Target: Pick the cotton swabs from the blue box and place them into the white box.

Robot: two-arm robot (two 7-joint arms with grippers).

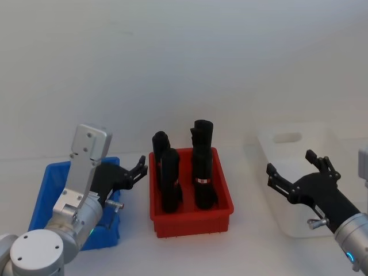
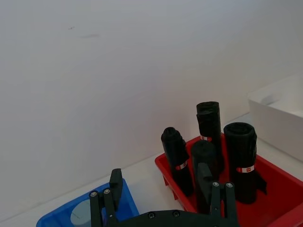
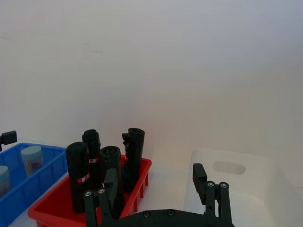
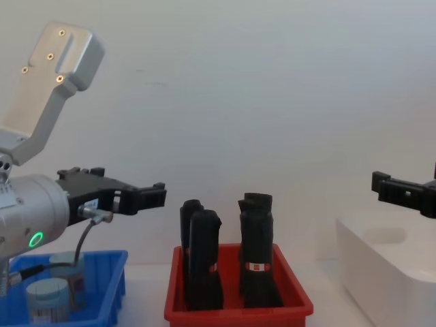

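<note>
The blue box [image 1: 49, 192] sits at the table's left. It holds two cotton swab jars [image 4: 48, 298] [image 4: 70, 270] with pale lids, which also appear in the right wrist view as jars [image 3: 31, 158]. My left gripper [image 1: 141, 168] hovers open above the blue box's right side, well above the jars, holding nothing; from its own camera the left gripper [image 2: 158, 185] points toward the red bin. The white box [image 1: 299, 138] stands at the right. My right gripper [image 1: 290, 163] is open and held above the white box's near-left edge, with nothing in it.
A red bin [image 1: 192, 215] between the two boxes holds several tall black rolls [image 1: 201, 167] with red-white labels; they rise above its rim. A plain white wall runs behind. Bare tabletop lies in front of the bins.
</note>
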